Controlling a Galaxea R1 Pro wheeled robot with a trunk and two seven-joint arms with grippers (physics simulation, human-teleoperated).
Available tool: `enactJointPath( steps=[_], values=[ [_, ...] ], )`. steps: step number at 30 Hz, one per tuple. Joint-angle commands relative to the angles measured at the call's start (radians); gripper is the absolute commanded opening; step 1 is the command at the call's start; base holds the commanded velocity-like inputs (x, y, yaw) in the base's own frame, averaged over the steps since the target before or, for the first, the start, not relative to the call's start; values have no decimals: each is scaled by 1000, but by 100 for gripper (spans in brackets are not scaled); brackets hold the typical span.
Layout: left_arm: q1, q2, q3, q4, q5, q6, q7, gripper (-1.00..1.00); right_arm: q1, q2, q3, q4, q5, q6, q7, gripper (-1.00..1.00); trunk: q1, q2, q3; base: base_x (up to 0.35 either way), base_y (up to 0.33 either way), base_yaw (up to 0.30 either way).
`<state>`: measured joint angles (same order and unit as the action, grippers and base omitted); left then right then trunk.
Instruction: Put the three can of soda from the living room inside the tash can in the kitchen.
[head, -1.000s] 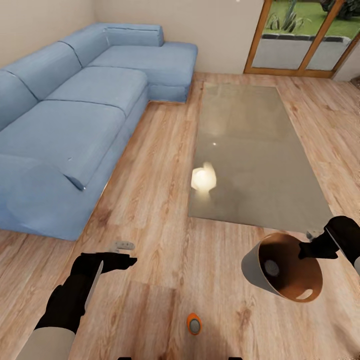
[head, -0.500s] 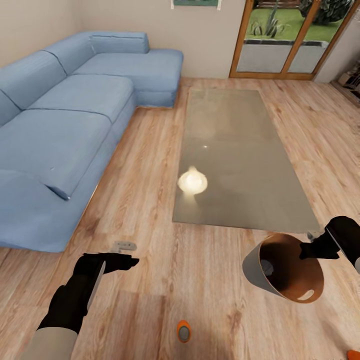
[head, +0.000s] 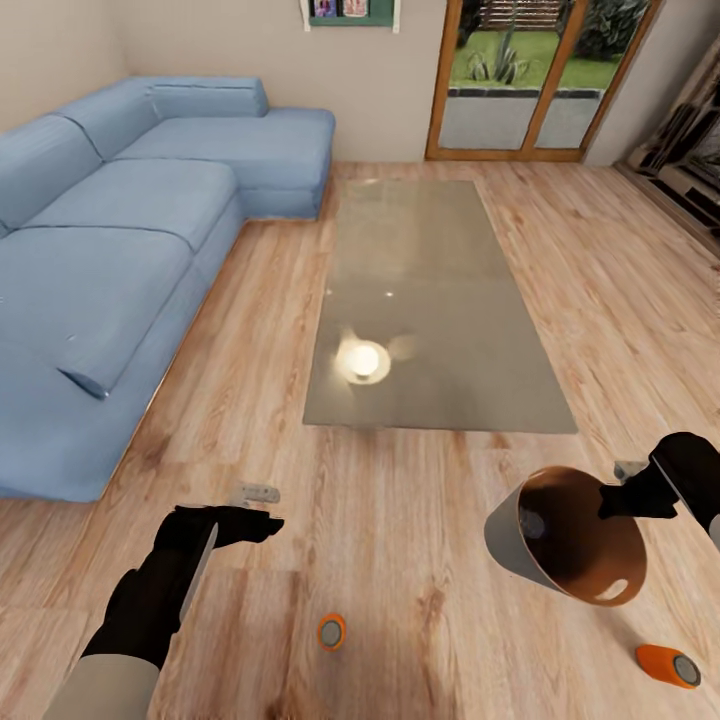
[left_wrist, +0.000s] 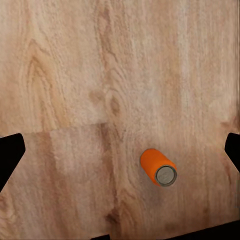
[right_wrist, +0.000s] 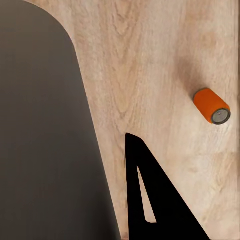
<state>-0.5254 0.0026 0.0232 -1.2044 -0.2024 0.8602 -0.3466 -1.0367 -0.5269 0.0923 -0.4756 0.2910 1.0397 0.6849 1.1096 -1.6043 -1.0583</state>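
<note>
Left gripper (head: 262, 524): spread wide, empty.
Near can (head: 332, 631): on its side on the floor, just beyond this gripper, end cap facing the robot.
Right gripper (head: 622, 500): clamped on trash can (head: 520, 555) rim, bin tilted.
Second can (head: 668, 665): floor, beside the bin.

A home living room: a long blue sectional sofa (head: 130, 230) at left, a glass-topped coffee table (head: 430, 310) at centre, wood-framed garden doors (head: 540, 75) at top.

Open floor (head: 400, 520) is left around both cans (head: 331, 632) (head: 668, 665); passage is bounded ahead by the table (head: 430, 310) and leftward by the sofa (head: 110, 270).
</note>
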Motion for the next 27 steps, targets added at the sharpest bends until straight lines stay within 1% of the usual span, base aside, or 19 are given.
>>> enactJointPath(
  steps=[1, 5, 10, 14, 19, 27],
  values=[
    [0, 0, -2, 0, 0, 0, -1, 100, 0, 0, -1, 0, -23, 8, 3, -100, 0, 0, 1, -312, -48, -70],
    [0, 0, -3, 0, 0, 0, -2, 100, 0, 1, -1, 0, -24, 8, 7, -100, 0, 0, 2, -279, 69, -30],
    [0, 0, -3, -1, 1, 0, -2, 100, 0, 5, 0, 14, -25, 8, 8, -100, 0, 0, 3, -169, 202, -6],
    [1, 1, -3, -2, 3, 0, -2, 100, 0, 11, 1, 27, -26, 8, 5, -100, 0, 0, 3, -52, 76, -1],
    [1, 1, -3, -3, 3, 0, -2, 100, 0, 13, 1, 30, -26, 8, 3, -100, 0, 0, 3, -28, 51, -12],
    [1, 0, -3, -3, 2, 0, -2, 100, 0, 12, 0, 31, -24, 8, 4, -100, 0, 0, 11, -21, 235, -148]
  ],
)
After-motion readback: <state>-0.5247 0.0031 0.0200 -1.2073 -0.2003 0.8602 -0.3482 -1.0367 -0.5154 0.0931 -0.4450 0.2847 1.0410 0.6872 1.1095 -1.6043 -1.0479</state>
